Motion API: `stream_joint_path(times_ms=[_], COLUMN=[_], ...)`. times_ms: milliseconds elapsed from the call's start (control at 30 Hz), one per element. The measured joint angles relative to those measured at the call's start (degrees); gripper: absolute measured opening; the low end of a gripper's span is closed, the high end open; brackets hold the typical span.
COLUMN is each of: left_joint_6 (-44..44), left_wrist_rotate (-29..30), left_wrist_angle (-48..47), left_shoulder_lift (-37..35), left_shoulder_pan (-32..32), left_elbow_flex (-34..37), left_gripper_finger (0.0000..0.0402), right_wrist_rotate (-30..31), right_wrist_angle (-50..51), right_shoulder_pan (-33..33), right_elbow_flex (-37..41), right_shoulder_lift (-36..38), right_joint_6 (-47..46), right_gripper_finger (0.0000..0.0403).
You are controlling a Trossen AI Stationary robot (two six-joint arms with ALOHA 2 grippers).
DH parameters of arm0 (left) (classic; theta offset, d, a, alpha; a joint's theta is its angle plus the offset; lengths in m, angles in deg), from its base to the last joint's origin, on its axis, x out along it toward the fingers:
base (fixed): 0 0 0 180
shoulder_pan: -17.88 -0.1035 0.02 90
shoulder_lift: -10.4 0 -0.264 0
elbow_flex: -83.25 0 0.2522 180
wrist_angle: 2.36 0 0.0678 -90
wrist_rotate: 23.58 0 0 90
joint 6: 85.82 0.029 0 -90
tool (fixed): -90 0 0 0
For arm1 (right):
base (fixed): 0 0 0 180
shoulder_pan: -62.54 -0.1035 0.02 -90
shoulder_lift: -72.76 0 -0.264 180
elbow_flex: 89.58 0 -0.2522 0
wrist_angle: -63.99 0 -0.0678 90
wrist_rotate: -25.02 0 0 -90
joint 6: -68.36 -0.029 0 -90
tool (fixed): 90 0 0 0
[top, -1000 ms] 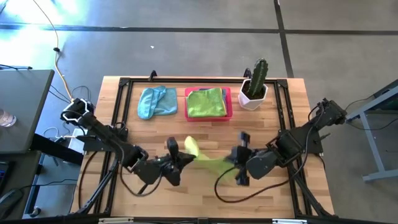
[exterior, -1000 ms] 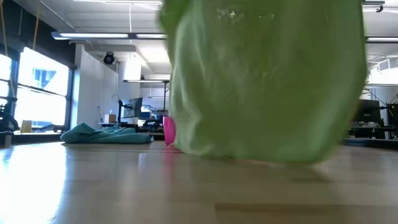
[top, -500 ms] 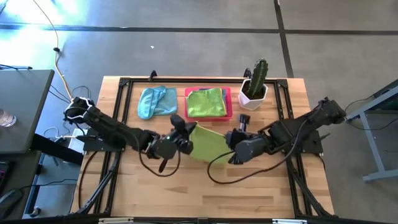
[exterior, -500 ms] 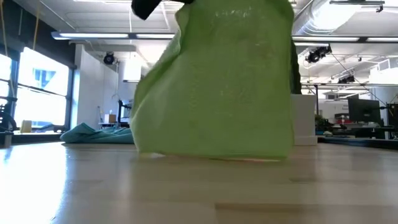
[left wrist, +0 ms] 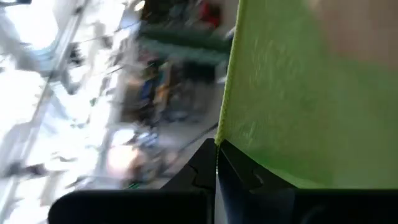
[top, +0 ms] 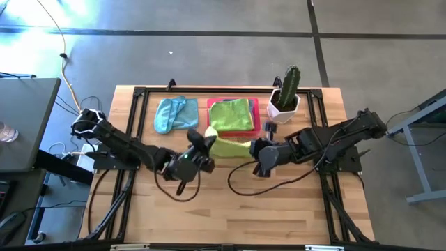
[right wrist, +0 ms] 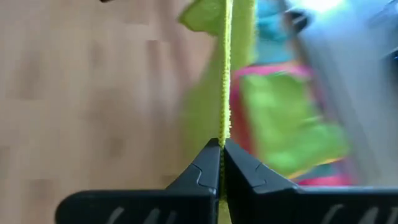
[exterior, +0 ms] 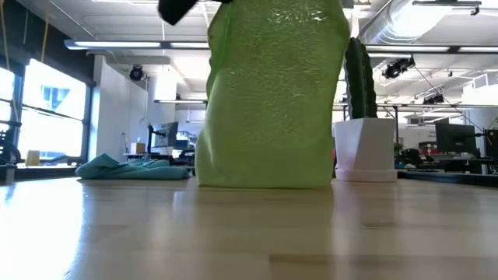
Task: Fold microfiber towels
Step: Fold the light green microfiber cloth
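Nearest the front edge, the pale wooden table [top: 230,216] lies bare in the high view. Just beyond, both arms hold one lime green microfiber towel [top: 228,147] by its upper edge: the left gripper [top: 206,145] is pinched shut on one corner, the right gripper [top: 255,148] clenched on the other, as both wrist views show, with the cloth's edge running straight out from between the closed fingers. In the low view the towel [exterior: 271,93] hangs as an upright sheet, its bottom hem touching or just brushing the table.

A second ago the two grippers were nearer the front edge, with the cloth bunched and blurred between them. Since then they have carried it toward the back and drawn it into a flat curtain beside the tray. I judge this is the spreading step, ready to lay the towel flat for its first fold.

Behind it sits the rigid pink rectangular tray [top: 258,118] with a folded lime green towel [top: 231,115] inside, a crumpled light blue towel [top: 173,113] on the table beside it, and a green cactus in a white faceted pot [top: 285,94] at the far right.

From the low view the hanging sheet hides the tray entirely. From above its lower half is foreshortened, so I cannot tell how the hem meets the table. Other towels are in view
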Motion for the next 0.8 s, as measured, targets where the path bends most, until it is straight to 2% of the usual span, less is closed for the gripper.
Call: stream_joint_path(times_ms=[67, 167, 233, 300, 533, 600, 700, 800], left_joint_6=[-10.23, -30.63, -42.32, -49.67, -58.17, -58.44, -58.44, -58.42], left_wrist_rotate=[-5.44, -21.97, -32.8, -40.09, -55.43, -57.9, -60.52, -62.39], left_wrist_angle=[-5.7, -14.34, -15.82, -15.67, -11.83, -11.32, -9.81, -9.42], left_shoulder_lift=[0.0, 0.01, 1.15, 3.12, 12.38, 15.04, 18.18, 19.85], left_shoulder_pan=[2.61, 5.95, 6.96, 7.9, 10.1, 9.97, 10.25, 10.29], left_elbow_flex=[0.0, 0.0, -0.07, 0.01, -0.02, 0.06, 0.11, -0.22], left_gripper_finger=[0.0, 0.0, 0.0, 0.0, 0.0, 0.0, 0.0001, 0.0012], right_wrist_rotate=[-5.67, -12.95, -17.28, -20.03, -25.09, -26.24, -28.02, -27.85], right_wrist_angle=[0.04, -0.32, -0.79, -1.65, -7.41, -9.26, -9.56, -9.84], right_shoulder_pan=[-1.04, -2.73, -3.62, -4.46, -7.09, -7.77, -8.44, -9.02], right_elbow_flex=[-0.01, -0.01, -0.01, -0.01, -0.14, -0.12, -0.01, -0.01], right_shoulder_lift=[-0.98, -4.34, -7.54, -11.3, -21.55, -23.38, -24.68, -24.83], right_joint_6=[-6.91, -17.08, -19.06, -19.05, -21.96, -22.01, -22.11, -22.67], right_gripper_finger=[0.0, 0.0, 0.0, 0.0, 0.0, 0.0004, 0.0028, 0.0072])
